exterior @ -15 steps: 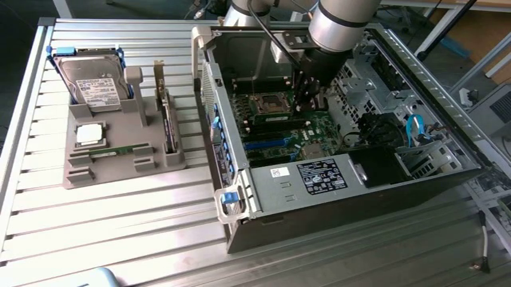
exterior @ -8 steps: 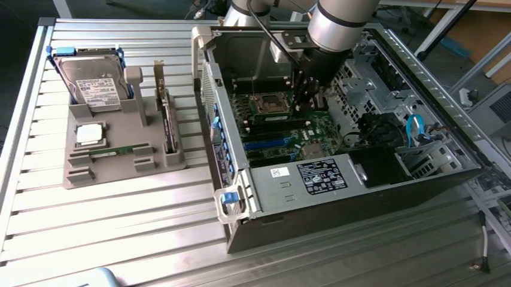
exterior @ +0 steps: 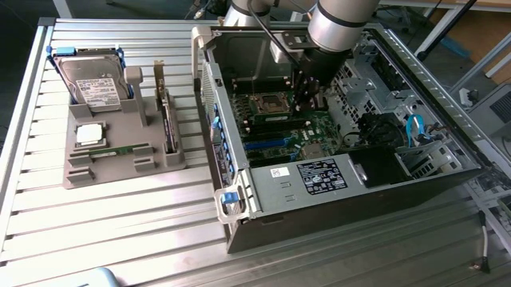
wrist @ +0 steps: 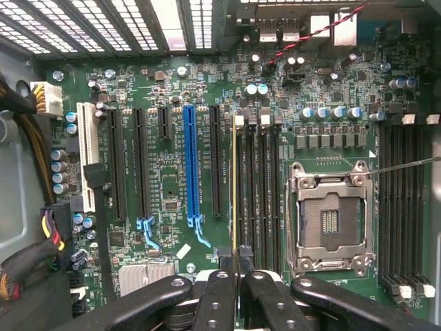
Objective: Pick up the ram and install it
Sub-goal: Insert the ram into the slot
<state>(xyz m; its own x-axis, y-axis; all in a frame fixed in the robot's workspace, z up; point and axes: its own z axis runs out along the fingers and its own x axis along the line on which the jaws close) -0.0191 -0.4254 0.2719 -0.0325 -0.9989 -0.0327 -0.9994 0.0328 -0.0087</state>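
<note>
While hanging inside the open black-and-silver computer case point(exterior: 271, 191), the black two-fingered end effector point(wrist: 238, 277) is clamping together on the ram point(wrist: 234, 186), a long, thin green circuit-board stick showing edge-on as a pale line in the wrist view.

Position: the ram is lying along the outermost of the black memory slots point(wrist: 265, 193), on the side of the long blue expansion slot point(wrist: 189, 165). The square silver processor socket point(wrist: 331, 221) is sitting on the other side of that bank.

Progress: pick-up is looking done, and by the alignment, insertion is under way. Whether the stick is touching or seated in its slot, I cannot tell. Release is not yet done.

Room: the green motherboard point(wrist: 172, 207) is offering open space above the slots. The neighbouring slot is running just beside the ram, and small silver-topped capacitors point(wrist: 255, 88) are standing near the slot's far end. A black-and-yellow cable bundle point(wrist: 27, 138) is crowding one case wall, well apart from the grip.

Also present: a grey moulded parts tray point(exterior: 119, 167) is sitting on the slatted metal bench point(exterior: 119, 239) beside the case, carrying a silver hard drive point(exterior: 92, 84).
</note>
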